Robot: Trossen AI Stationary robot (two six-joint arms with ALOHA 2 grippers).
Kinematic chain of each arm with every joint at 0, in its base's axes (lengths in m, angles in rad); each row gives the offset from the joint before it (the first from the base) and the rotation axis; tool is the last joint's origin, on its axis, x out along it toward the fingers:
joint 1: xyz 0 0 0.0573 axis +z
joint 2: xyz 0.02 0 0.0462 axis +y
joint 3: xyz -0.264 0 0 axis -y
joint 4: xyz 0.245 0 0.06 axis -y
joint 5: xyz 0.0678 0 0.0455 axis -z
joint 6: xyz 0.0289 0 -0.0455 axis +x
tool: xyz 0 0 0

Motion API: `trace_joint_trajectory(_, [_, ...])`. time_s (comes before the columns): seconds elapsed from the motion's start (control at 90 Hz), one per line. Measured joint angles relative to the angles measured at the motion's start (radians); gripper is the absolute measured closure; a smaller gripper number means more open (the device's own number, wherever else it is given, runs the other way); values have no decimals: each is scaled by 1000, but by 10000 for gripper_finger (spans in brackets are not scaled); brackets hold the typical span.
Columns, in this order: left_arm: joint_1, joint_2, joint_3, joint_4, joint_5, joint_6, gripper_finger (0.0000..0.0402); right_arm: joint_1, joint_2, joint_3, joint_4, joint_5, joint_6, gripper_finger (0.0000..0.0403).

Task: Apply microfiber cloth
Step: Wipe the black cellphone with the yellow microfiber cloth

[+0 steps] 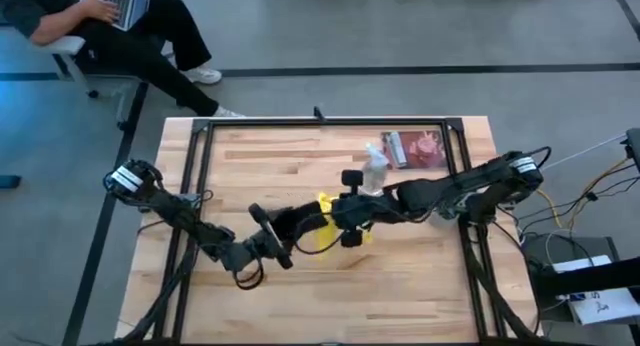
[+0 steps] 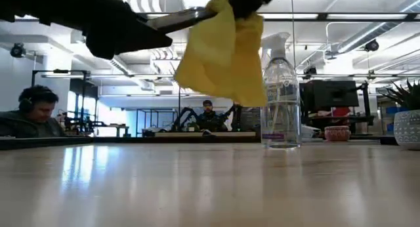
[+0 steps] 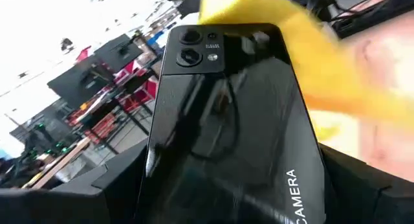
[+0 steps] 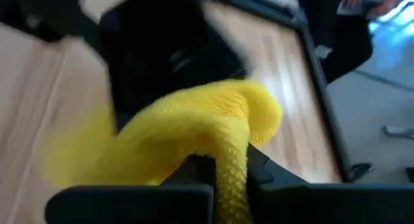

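— Wooden planks are filling the middle of the high view, a table with grey floor around it. What is sitting on it?

— Both arms are meeting at centre frame. The left gripper is reaching in from the lower left, clamping a black phone. The right gripper is coming from the right, pinching the microfiber cloth, which is lying against the phone's right end. A clear spray bottle is standing just above them, with a reddish packet to its upper right. At upper left a seated person is working on a laptop.

— And the low view?

— The cloth is hanging at top centre, clear of the tabletop, with the phone's edge poking out to its left. The bottle is standing right of the cloth, farther back. A person with headphones is sitting at far left.

— The left wrist view?

— The phone is filling the frame, lenses near the top, with the cloth showing behind its upper right corner.

— The right wrist view?

— The cloth is bulging through centre frame, squeezed between the dark fingers at the bottom.
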Motion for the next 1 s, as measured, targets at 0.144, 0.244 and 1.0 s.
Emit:
trace_joint_trajectory(0.144, [0,0,7,-7,50,19,84,0,-4,30,-7,0,-53,403])
trace_joint_trajectory(0.244, [0,0,9,-18,75,16,84,0,-4,54,5,-1,-56,403])
trace_joint_trajectory(1.0, [2,0,1,-25,82,-34,84,202,28,43,-115,-64,182,403])
